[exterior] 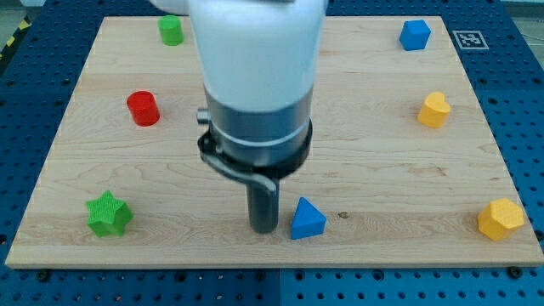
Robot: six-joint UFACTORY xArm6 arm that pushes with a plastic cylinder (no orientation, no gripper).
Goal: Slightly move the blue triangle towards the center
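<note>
The blue triangle (307,219) lies on the wooden board (382,170) near the view's bottom, a little right of the middle. My tip (263,228) rests on the board just left of the triangle, close to it or touching it; a narrow gap cannot be ruled out. The arm's white and dark body (255,76) hangs over the board's middle and hides what lies behind it.
A green cylinder (171,31) is at top left, a red cylinder (144,109) at left, a green star (109,214) at bottom left. A blue block (415,35) is at top right, a yellow heart-like block (434,110) at right, a yellow hexagon (501,219) at bottom right.
</note>
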